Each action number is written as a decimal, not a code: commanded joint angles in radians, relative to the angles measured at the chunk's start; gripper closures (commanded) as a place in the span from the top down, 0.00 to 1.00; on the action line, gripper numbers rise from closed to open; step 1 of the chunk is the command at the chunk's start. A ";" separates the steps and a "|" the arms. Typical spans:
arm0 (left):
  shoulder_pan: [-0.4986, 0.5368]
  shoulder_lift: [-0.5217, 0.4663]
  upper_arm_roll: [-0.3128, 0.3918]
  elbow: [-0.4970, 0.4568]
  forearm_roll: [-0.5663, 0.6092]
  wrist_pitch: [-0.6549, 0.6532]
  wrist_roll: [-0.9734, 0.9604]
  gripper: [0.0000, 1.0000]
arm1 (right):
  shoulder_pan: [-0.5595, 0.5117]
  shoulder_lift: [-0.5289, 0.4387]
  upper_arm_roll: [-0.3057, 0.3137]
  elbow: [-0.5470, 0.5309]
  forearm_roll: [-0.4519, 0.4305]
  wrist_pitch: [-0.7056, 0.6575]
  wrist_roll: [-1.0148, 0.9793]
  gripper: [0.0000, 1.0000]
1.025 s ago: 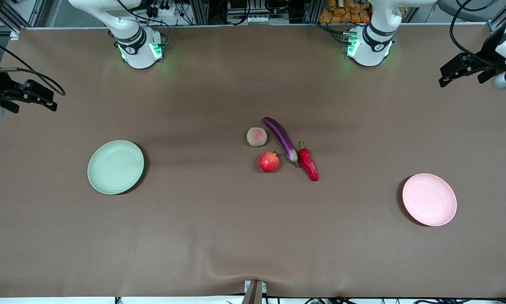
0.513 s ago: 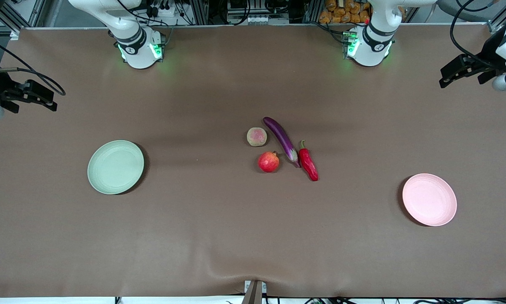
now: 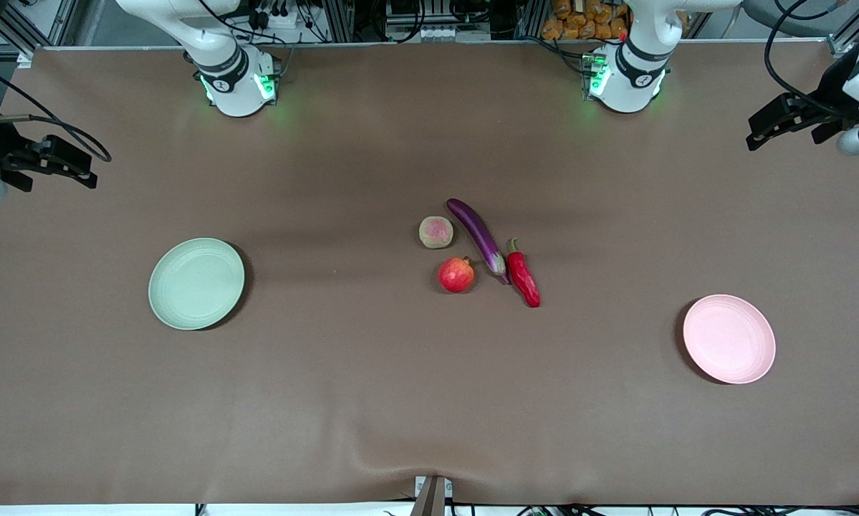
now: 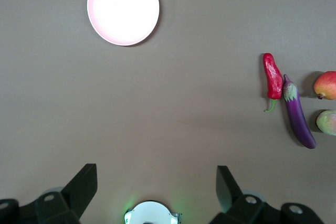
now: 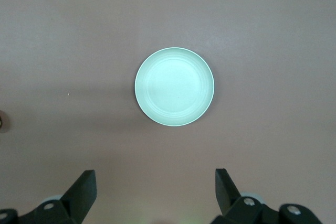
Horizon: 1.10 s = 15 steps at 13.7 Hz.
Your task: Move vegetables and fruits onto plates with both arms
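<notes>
Four items lie together mid-table: purple eggplant (image 3: 478, 238), red chili pepper (image 3: 524, 278), red pomegranate (image 3: 456, 275) and tan-green blushed fruit (image 3: 436, 232). The pale green plate (image 3: 196, 284) sits toward the right arm's end and the pale pink plate (image 3: 728, 338) toward the left arm's end; both are empty. My left gripper (image 3: 759, 130) hangs open and empty, high over the left arm's end. Its wrist view shows its open fingers (image 4: 156, 182), the pink plate (image 4: 123, 8), chili (image 4: 272, 77), eggplant (image 4: 298, 114), pomegranate (image 4: 326, 85) and tan fruit (image 4: 328, 123). My right gripper (image 3: 85, 170) is open and empty over the right arm's end, above the green plate (image 5: 174, 86).
A brown cloth covers the table, with a wrinkle at its near edge (image 3: 400, 459). The arm bases (image 3: 239, 86) (image 3: 622, 82) glow green along the edge farthest from the front camera. Cables and racks crowd the space past that edge.
</notes>
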 commanded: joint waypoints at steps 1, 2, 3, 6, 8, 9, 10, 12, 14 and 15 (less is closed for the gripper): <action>0.004 0.001 -0.004 -0.010 0.020 0.013 0.007 1.00 | -0.015 -0.007 0.015 -0.002 -0.006 -0.006 0.014 1.00; 0.004 0.001 -0.004 -0.010 0.020 0.013 0.007 1.00 | -0.015 -0.007 0.015 -0.002 -0.006 -0.006 0.014 1.00; 0.002 0.001 -0.004 -0.013 0.021 0.015 0.007 1.00 | -0.015 -0.007 0.015 -0.002 -0.006 -0.006 0.014 1.00; 0.002 -0.002 -0.005 -0.016 0.021 0.013 0.007 1.00 | -0.015 -0.007 0.015 -0.002 -0.006 -0.006 0.014 1.00; 0.002 -0.002 -0.005 -0.018 0.020 0.013 0.007 1.00 | -0.012 -0.007 0.015 -0.001 -0.006 -0.003 0.014 1.00; 0.001 -0.002 -0.005 -0.024 0.020 0.015 0.005 1.00 | -0.010 -0.007 0.015 -0.002 -0.006 -0.004 0.014 1.00; -0.001 0.000 -0.005 -0.033 0.020 0.027 0.005 1.00 | -0.012 -0.007 0.015 -0.002 -0.006 -0.004 0.014 1.00; -0.010 0.003 -0.007 -0.056 0.020 0.053 -0.001 1.00 | -0.012 -0.007 0.015 -0.001 -0.006 -0.004 0.014 1.00; -0.014 0.019 -0.016 -0.083 0.018 0.105 -0.006 1.00 | -0.012 -0.007 0.015 -0.002 -0.006 -0.004 0.014 1.00; -0.010 0.041 -0.039 -0.094 0.017 0.134 -0.006 1.00 | -0.013 -0.007 0.015 -0.002 -0.006 -0.004 0.016 1.00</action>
